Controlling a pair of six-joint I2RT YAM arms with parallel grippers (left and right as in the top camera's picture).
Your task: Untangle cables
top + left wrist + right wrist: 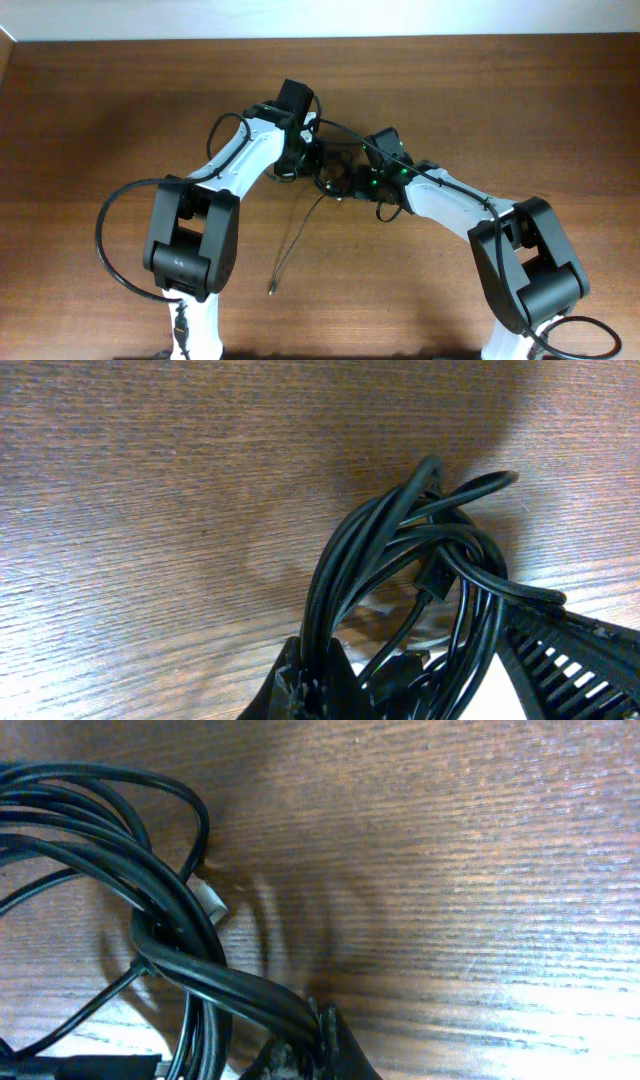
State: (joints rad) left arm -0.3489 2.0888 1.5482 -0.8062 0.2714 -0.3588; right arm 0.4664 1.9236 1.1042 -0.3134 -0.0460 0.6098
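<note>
Both arms are reached inward from the near edge of the table [90, 110], and the wrists are brought close together near its middle. The left arm is angled up and to the right, with its elbow bent. The left gripper [303, 160] is pointed down at the cables [335, 178]. The right arm is angled up and to the left. The right gripper [350, 183] is set just beside the left one, with the cables knotted in a bundle between the 2.

Left wrist view: the fingertips [298, 682] are pressed together and several black strands are pinched between them. The bundle is looped up and over above them.

Right wrist view: the fingertips [318, 1038] are likewise closed, with a band of strands clamped at the tips. A white plug [212, 900] is seen beside the loops, resting on the wood.

Overhead: 1 loose strand [297, 232] is trailed from the bundle toward the near edge, and its tip is lying flat on the table.
</note>
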